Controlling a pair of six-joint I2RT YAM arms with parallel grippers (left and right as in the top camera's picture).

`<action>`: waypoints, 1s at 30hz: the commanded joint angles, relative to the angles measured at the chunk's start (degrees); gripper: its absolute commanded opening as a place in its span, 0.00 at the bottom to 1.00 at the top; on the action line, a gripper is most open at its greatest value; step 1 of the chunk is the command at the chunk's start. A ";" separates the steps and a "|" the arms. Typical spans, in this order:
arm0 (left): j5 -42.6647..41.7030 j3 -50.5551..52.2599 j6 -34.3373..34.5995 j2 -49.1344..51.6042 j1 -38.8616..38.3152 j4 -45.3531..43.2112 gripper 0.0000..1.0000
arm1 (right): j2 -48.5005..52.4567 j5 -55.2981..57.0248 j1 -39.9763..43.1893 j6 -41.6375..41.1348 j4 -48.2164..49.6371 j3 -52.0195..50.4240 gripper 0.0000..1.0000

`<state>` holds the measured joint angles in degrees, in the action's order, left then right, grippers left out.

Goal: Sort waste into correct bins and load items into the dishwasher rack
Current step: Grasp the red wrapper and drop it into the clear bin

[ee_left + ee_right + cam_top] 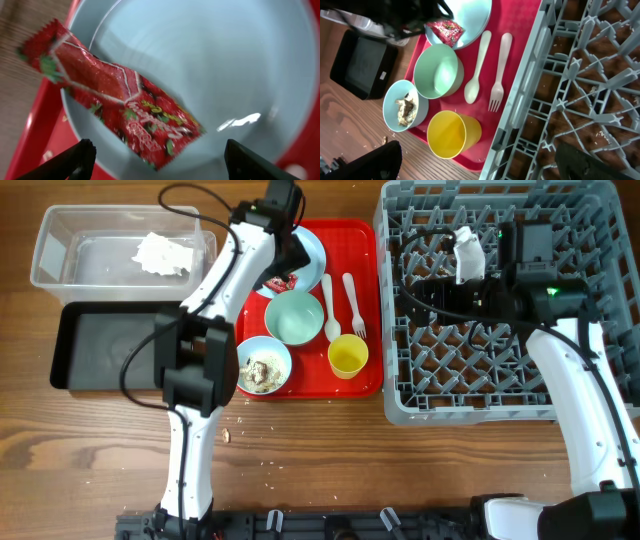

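The red snack wrapper (115, 95) lies on the pale blue plate (215, 65) at the back of the red tray (310, 380). My left gripper (157, 160) is open just above the wrapper, a finger on each side; it also shows in the overhead view (288, 258). The white tissue (163, 255) lies in the clear tub (60, 250). A mint bowl (294, 317), a bowl with food scraps (263, 366), the yellow cup (347, 356), spoon (329, 305) and fork (353, 305) sit on the tray. My right gripper (480, 160) is open and empty over the left part of the grey rack (500, 395).
The black tray (110, 345) lies in front of the clear tub, left of the red tray. A few crumbs (228, 435) lie on the wooden table in front of the red tray. The rack's left wall stands close beside the tray.
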<state>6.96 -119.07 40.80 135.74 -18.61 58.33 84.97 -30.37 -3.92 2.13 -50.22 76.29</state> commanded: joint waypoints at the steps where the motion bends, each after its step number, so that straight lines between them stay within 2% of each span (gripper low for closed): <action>1: 0.17 0.22 2.08 3.28 0.50 -3.43 0.85 | 0.57 0.61 0.17 -0.79 -0.04 0.94 1.00; 4: 0.15 0.24 2.10 4.98 0.50 -5.49 0.87 | 0.57 0.61 0.17 -0.79 -0.07 0.90 1.00; 6: 0.15 0.24 2.10 6.03 0.50 -5.81 0.84 | 0.57 0.63 0.17 -0.79 -0.11 0.85 1.00; 8: 0.15 0.24 2.10 7.04 0.50 -5.75 0.64 | 0.57 0.63 0.17 -0.79 -0.11 0.85 1.00; 9: 0.15 0.24 2.10 7.13 0.50 -5.66 0.39 | 0.57 0.63 0.17 -0.81 -0.11 0.85 1.00; 10: 0.15 0.24 2.08 7.13 0.50 -5.64 0.19 | 0.57 0.63 0.17 -0.79 -0.11 0.85 1.00; 11: 0.13 0.22 2.05 6.95 0.50 -5.62 0.04 | 0.57 0.70 0.17 -0.81 -0.11 0.85 1.00; 15: 0.13 -0.50 -2.01 3.82 1.03 -4.20 0.04 | 0.57 0.81 0.17 -0.81 -0.11 0.85 1.00; 18: 0.35 -3.15 -5.07 -3.45 3.85 -0.66 0.04 | 0.57 0.81 0.17 -0.81 -0.11 0.85 1.00; 22: 0.35 -3.43 -5.88 -14.19 11.93 2.47 0.04 | 0.57 0.81 0.17 -0.81 -0.02 0.85 1.00; 26: 0.35 -2.23 -5.86 -13.81 18.58 4.46 0.04 | 0.57 0.81 0.17 -0.81 0.15 0.85 1.00; 27: 0.35 -1.01 -5.88 -12.87 19.61 3.78 0.10 | 0.59 0.79 0.17 -0.83 0.15 0.85 1.00; 29: 0.37 0.74 -5.99 -10.08 21.18 2.62 0.43 | 0.59 0.79 0.17 -0.83 0.02 0.85 1.00; 30: 0.35 0.74 -6.10 -9.05 21.64 2.82 0.63 | 0.59 0.79 0.17 -0.81 -0.04 0.85 1.00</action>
<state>7.42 -121.14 35.48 120.70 2.02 61.01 84.97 -30.13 -3.92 1.72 -50.33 76.29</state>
